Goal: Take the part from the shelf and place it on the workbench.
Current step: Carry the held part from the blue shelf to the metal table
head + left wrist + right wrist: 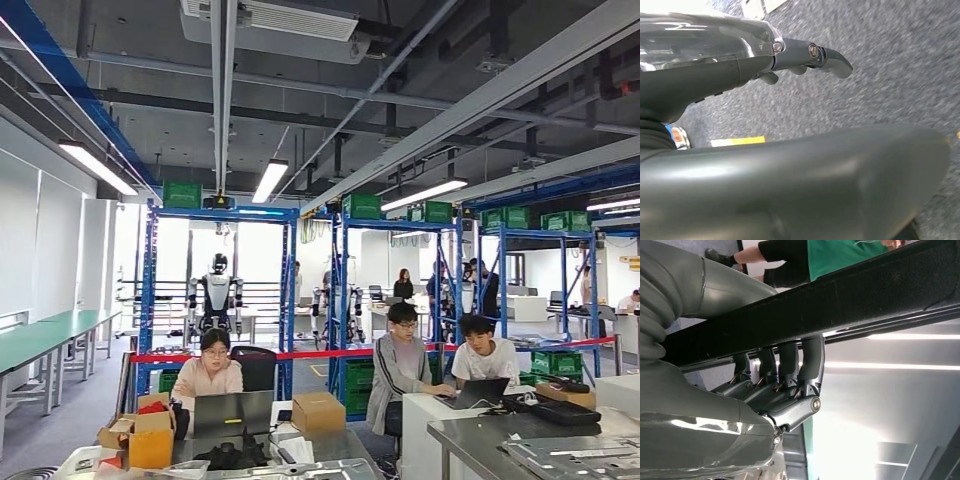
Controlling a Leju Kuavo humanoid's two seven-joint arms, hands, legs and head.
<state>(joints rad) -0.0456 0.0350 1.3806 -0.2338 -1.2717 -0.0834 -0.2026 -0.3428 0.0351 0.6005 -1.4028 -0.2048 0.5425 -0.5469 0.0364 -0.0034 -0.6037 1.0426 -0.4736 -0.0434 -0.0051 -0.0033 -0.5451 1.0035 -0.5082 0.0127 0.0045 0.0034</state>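
1 long black part (821,300) gripped in right hand (764,395), fingers (811,357) curled over it

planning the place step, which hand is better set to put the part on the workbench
Right. The right hand already has its fingers curled around a long dark part. The left hand hangs over grey floor, holding nothing.

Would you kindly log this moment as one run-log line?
right hand: grips long dark part | left hand: hangs over grey floor, holds nothing | steel workbench: ahead, right
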